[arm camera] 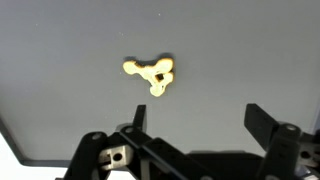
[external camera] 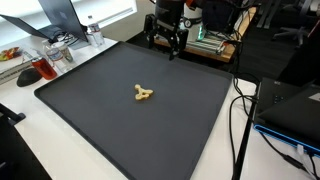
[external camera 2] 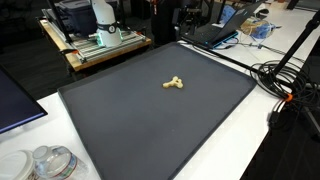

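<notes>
A small yellow three-armed piece (external camera: pixel 143 94) (external camera 2: pixel 174 83) (arm camera: pixel 152 73) lies flat near the middle of a large dark grey mat (external camera: pixel 100 120) (external camera 2: pixel 120 130) (arm camera: pixel 60 60). My gripper (external camera: pixel 167 40) (arm camera: pixel 198 118) hangs above the mat's far edge, well away from the piece. In the wrist view its two black fingers (arm camera: pixel 264 122) stand wide apart with only bare mat between them, and the yellow piece lies ahead of them, up and to the left. The gripper is open and holds nothing.
The mat lies on a white table (external camera: pixel 30 140). At one corner stand a red object and clear containers (external camera: pixel 45 65) (external camera 2: pixel 50 162). Laptops (external camera: pixel 290 110) (external camera 2: pixel 210 32) and cables (external camera 2: pixel 285 85) lie along the mat's side. A wooden bench with equipment (external camera 2: pixel 100 40) stands behind.
</notes>
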`<state>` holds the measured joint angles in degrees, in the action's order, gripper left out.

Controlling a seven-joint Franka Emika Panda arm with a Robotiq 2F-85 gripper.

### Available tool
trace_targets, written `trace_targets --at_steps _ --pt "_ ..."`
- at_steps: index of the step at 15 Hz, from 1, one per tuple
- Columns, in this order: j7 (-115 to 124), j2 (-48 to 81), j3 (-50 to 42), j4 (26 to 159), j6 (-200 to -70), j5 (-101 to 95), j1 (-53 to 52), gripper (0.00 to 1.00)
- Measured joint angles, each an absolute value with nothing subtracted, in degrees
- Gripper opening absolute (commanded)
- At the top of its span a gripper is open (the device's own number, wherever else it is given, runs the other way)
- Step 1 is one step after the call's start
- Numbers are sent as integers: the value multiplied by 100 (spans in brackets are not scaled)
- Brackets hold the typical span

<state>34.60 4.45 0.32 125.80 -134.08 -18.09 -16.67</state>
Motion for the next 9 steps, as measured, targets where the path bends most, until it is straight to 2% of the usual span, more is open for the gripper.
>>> trace_targets --at_steps 5,9 --pt "3801 -657 345 13869 -14006 -2132 -1343 100" --pt "3803 -924 403 14108 -14061 -2164 -1270 100"
